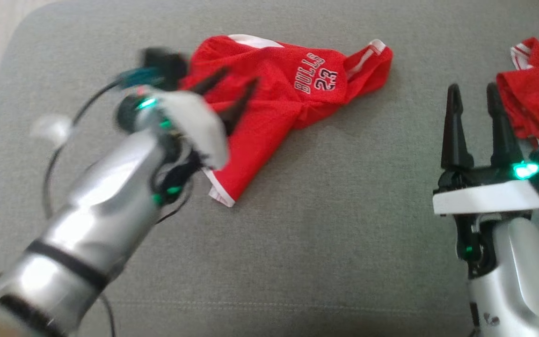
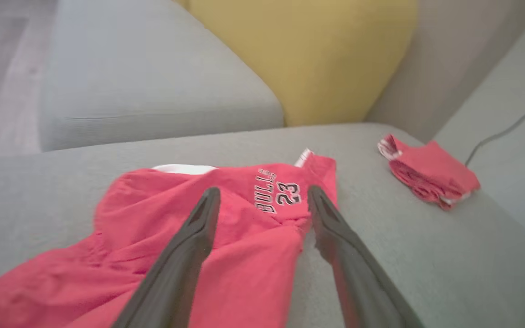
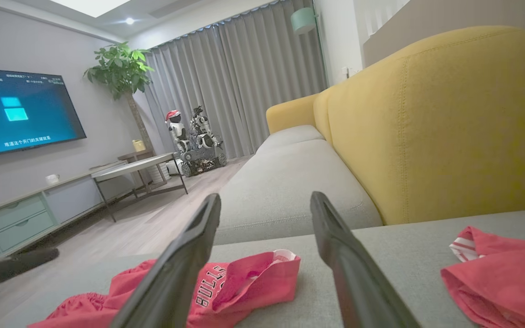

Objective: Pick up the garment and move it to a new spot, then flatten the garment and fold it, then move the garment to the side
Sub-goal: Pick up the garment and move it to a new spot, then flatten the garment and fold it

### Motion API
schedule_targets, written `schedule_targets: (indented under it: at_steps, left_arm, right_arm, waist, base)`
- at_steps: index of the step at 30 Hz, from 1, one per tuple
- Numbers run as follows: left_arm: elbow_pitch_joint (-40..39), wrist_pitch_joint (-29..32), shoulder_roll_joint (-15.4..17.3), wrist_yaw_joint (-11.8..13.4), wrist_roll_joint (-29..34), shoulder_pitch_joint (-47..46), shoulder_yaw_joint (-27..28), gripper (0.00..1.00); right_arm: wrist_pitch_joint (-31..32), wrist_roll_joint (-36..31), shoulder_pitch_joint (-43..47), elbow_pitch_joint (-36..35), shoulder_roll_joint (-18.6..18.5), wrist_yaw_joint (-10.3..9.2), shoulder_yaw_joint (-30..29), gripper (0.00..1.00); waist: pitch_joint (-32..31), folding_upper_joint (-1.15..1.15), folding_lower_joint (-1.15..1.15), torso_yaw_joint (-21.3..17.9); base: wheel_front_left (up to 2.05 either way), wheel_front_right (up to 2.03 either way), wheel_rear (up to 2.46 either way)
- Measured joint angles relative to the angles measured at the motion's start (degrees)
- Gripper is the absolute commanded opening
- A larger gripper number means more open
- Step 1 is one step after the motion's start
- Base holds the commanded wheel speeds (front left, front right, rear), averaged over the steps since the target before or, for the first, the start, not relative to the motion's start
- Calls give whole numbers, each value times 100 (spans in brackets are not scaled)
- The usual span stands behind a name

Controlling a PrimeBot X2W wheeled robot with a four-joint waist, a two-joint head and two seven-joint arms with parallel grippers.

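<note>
A crumpled red garment (image 1: pixel 279 98) printed "BULLS 23" with white trim lies on the grey sofa seat (image 1: pixel 325 234), toward the back left. It also shows as the garment (image 2: pixel 208 246) in the left wrist view and the garment (image 3: pixel 239 287) in the right wrist view. My left gripper (image 1: pixel 232 96) hovers over its left part, blurred, fingers open and holding nothing; its left gripper (image 2: pixel 262 200) fingertips are left of the print. My right gripper (image 1: pixel 473 100) stands open at the right, apart from it, fingers pointing up.
A second red garment (image 1: pixel 538 93), folded, lies at the right edge of the seat, close beside my right gripper. A yellow backrest cushion (image 3: pixel 431 127) rises behind the seat. Beyond the sofa stand a low table (image 3: pixel 139 166) and a TV (image 3: pixel 18 111).
</note>
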Motion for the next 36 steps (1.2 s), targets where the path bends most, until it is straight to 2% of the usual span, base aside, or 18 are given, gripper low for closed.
schedule_targets:
  at_steps: [4, 7, 9, 13, 17, 21, 27, 32, 36]
  left_arm:
    - [-405, -771, 514, 274, -268, 695, 515, 100]
    - [-817, -1053, 865, 420, -407, 1333, 893, 100]
    - [-1154, -1125, 987, 510, -456, 1748, 1163, 100]
    - [-1898, -1136, 992, 635, -319, 2570, 1987, 100]
    - [-2327, -1138, 721, 543, 49, 3262, 2492, 100]
    - [-2314, -1138, 426, 415, 287, 3579, 2522, 100]
    - [-1895, -797, 287, 142, 415, 3575, 1931, 100]
    - [-1523, -443, 149, 73, 553, 3568, 1514, 100]
    - [-1202, -390, 57, 32, 650, 3498, 1379, 100]
  right_arm:
    - [118, -59, 174, -80, 1, 0, -14, 100]
    - [176, -94, 281, -168, 2, 0, -46, 100]
    - [231, -94, 355, -210, 3, 0, -69, 100]
    - [332, -94, 512, -282, 5, 0, -74, 100]
    - [400, -103, 553, -333, 7, 0, -44, 100]
    - [460, -103, 553, -364, 8, 0, 27, 100]
    - [503, -102, 551, -383, 8, 0, 83, 100]
    - [505, -102, 545, -383, 9, 0, 103, 100]
    - [505, -102, 509, -382, 9, 0, 130, 100]
  waist:
    - [-85, 0, 0, 135]
    - [-133, 0, 0, 254]
    - [-164, 0, 0, 333]
    - [-223, 0, 0, 461]
    - [-247, 0, 0, 520]
    - [-247, 0, 0, 489]
    - [-210, 0, 0, 357]
    - [-158, 0, 0, 227]
    - [-116, 0, 0, 107]
  base:
    - [0, 0, 0]
    - [0, 0, 0]
    - [0, 0, 0]
    - [0, 0, 0]
    - [0, 0, 0]
    - [0, 0, 0]
    - [0, 0, 0]
    - [0, 0, 0]
    - [0, 0, 0]
